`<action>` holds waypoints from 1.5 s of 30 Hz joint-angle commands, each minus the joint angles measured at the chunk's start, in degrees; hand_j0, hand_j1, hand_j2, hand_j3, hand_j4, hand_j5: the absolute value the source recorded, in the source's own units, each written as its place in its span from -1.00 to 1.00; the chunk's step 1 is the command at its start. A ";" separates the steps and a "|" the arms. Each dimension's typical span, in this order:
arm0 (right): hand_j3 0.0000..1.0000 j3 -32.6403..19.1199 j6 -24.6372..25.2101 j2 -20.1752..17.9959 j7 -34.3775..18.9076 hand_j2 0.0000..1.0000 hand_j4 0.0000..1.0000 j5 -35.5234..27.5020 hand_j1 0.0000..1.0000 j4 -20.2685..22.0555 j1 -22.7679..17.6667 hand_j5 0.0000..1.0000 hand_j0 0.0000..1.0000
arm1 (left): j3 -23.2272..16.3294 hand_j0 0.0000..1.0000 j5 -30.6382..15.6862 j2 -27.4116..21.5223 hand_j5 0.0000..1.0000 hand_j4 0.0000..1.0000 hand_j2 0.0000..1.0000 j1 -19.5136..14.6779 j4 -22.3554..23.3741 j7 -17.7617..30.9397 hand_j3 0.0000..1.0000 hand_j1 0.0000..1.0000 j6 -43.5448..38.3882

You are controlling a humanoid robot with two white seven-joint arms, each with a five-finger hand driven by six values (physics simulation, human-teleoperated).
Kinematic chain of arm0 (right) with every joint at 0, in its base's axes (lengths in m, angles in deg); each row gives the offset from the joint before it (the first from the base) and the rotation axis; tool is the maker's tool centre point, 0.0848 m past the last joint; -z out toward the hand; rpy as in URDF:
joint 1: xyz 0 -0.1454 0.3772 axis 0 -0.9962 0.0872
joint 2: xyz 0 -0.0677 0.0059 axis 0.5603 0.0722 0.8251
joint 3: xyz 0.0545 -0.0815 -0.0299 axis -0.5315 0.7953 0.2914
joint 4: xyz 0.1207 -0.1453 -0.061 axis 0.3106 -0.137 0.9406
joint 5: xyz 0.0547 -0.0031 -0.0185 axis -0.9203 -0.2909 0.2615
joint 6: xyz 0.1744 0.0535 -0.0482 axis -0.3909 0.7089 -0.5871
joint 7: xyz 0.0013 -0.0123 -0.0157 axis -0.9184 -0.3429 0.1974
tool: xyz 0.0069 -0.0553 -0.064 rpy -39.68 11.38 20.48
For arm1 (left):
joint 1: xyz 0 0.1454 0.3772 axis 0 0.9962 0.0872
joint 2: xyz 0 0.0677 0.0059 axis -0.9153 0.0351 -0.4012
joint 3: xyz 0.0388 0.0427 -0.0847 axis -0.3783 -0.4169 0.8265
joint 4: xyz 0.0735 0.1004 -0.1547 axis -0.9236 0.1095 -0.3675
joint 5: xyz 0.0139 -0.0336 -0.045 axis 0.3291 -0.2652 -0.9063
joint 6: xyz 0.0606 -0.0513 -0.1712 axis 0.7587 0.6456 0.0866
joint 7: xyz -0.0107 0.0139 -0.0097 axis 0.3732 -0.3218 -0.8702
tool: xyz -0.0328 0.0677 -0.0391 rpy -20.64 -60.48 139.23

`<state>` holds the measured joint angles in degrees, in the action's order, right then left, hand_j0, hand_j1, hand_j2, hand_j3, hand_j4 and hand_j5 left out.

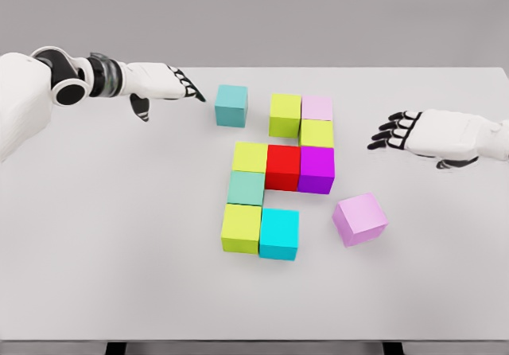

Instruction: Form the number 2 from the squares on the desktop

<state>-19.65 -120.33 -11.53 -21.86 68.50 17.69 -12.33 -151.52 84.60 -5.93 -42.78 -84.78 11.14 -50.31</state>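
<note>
Coloured cubes lie on the white table [119,236]. A teal cube [231,104] sits apart at the top left of the group. To its right stand a lime cube [285,114], a pale pink cube [317,107] and a yellow-green cube [316,134]. The middle row holds a yellow-green cube [250,157], a red cube [283,166] and a purple cube [316,169]. Below come a green-teal cube [246,187], a lime cube [242,228] and a cyan cube [279,233]. A loose, tilted pink cube [359,219] lies to the right. My left hand [171,84] hovers open just left of the teal cube. My right hand [398,132] is open, right of the group.
The table's far edge [318,70] runs behind the cubes and its front edge [254,341] is near the bottom of the view. Dark table legs show beneath the front edge.
</note>
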 commanded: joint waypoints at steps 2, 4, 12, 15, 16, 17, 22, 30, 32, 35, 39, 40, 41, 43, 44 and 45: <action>1.00 -0.17 0.06 5.79 -0.01 1.00 1.00 2.89 1.00 -6.60 0.88 1.00 1.00 | 0.22 1.00 -0.18 0.08 1.00 1.00 1.00 -0.26 0.30 -0.02 1.00 1.00 -0.09; 1.00 -0.08 0.06 7.73 -0.01 1.00 1.00 3.59 1.00 -8.89 1.85 1.00 1.00 | 0.31 1.00 -0.18 0.69 1.00 1.00 1.00 -0.35 0.30 -0.02 1.00 1.00 -0.09; 1.00 -0.08 0.06 11.16 -2.39 1.00 1.00 3.77 1.00 -10.30 3.25 1.00 1.00 | 0.58 1.00 -0.18 2.36 1.00 1.00 1.00 -0.35 0.74 -0.02 1.00 1.00 -0.09; 1.00 -0.17 0.06 10.37 -2.30 1.00 1.00 3.68 1.00 -9.77 3.25 1.00 1.00 | 0.58 1.00 -0.18 2.36 1.00 1.00 1.00 -0.35 0.74 -0.02 1.00 1.00 -0.09; 1.00 -0.35 0.06 8.61 -2.21 1.00 1.00 3.24 1.00 -9.07 3.17 1.00 1.00 | 0.58 1.00 -0.18 2.36 1.00 1.00 1.00 -0.35 0.74 -0.02 1.00 1.00 -0.09; 1.00 -0.70 0.06 5.90 -2.04 1.00 1.00 3.15 1.00 -6.62 2.73 1.00 1.00 | 0.58 1.00 -0.18 2.45 1.00 1.00 1.00 -0.35 0.74 -0.02 1.00 1.00 -0.09; 1.00 -0.35 0.06 -3.08 -1.68 1.00 1.00 2.71 1.00 4.20 -0.70 1.00 1.00 | 0.49 1.00 -0.18 2.98 1.00 1.00 1.00 -0.26 0.56 -0.02 1.00 1.00 -0.09; 1.00 1.94 0.06 -5.10 -1.95 1.00 1.00 3.24 1.00 8.86 -3.78 1.00 1.00 | 0.49 1.00 -0.09 3.42 1.00 1.00 1.00 -0.26 0.21 0.06 1.00 1.00 -0.09; 1.00 2.03 0.06 -6.16 -1.95 1.00 1.00 3.15 1.00 9.83 -4.22 1.00 1.00 | 0.49 1.00 -0.01 3.68 1.00 1.00 1.00 -0.26 0.21 0.06 1.00 1.00 -0.09; 1.00 2.29 0.06 -7.04 -1.95 1.00 1.00 3.33 1.00 10.79 -4.66 1.00 1.00 | 0.58 1.00 -0.01 4.29 1.00 1.00 1.00 -0.26 0.30 0.59 1.00 1.00 -0.09; 1.00 2.82 0.06 -7.56 -1.95 1.00 1.00 3.33 1.00 10.97 -4.83 1.00 1.00 | 0.58 1.00 -0.01 4.38 1.00 1.00 1.00 -0.35 0.38 0.68 1.00 1.00 -0.09; 1.00 2.82 0.06 -7.74 -1.95 1.00 1.00 3.24 1.00 10.97 -4.83 1.00 1.00 | 0.58 1.00 -0.01 4.38 1.00 1.00 1.00 -0.35 0.56 0.68 1.00 1.00 -0.09; 1.00 2.82 0.06 -7.74 -1.95 1.00 1.00 3.24 1.00 11.06 -4.92 1.00 1.00 | 0.58 1.00 -0.01 4.38 1.00 1.00 1.00 -0.35 0.74 0.68 1.00 1.00 -0.09; 1.00 3.25 0.06 -8.00 -1.95 1.00 1.00 3.24 1.00 11.94 -5.09 1.00 1.00 | 0.75 1.00 -0.01 4.30 1.00 1.00 1.00 -0.35 0.82 0.68 1.00 1.00 -0.09; 1.00 3.78 0.06 -8.27 -1.95 1.00 1.00 3.24 1.00 12.64 -5.27 1.00 1.00 | 1.01 1.00 -0.01 4.38 1.00 1.00 1.00 -0.44 1.44 0.59 1.00 1.00 -0.09; 1.00 3.96 0.06 -8.36 -1.95 1.00 1.00 3.24 1.00 12.81 -5.36 1.00 1.00 | 1.01 1.00 -0.01 4.47 1.00 1.00 1.00 -0.53 2.05 0.59 1.00 1.00 -0.09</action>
<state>-16.15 -120.34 -19.50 -23.83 71.98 29.76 -17.69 -150.80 84.79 -1.51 -43.57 -83.41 11.79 -50.31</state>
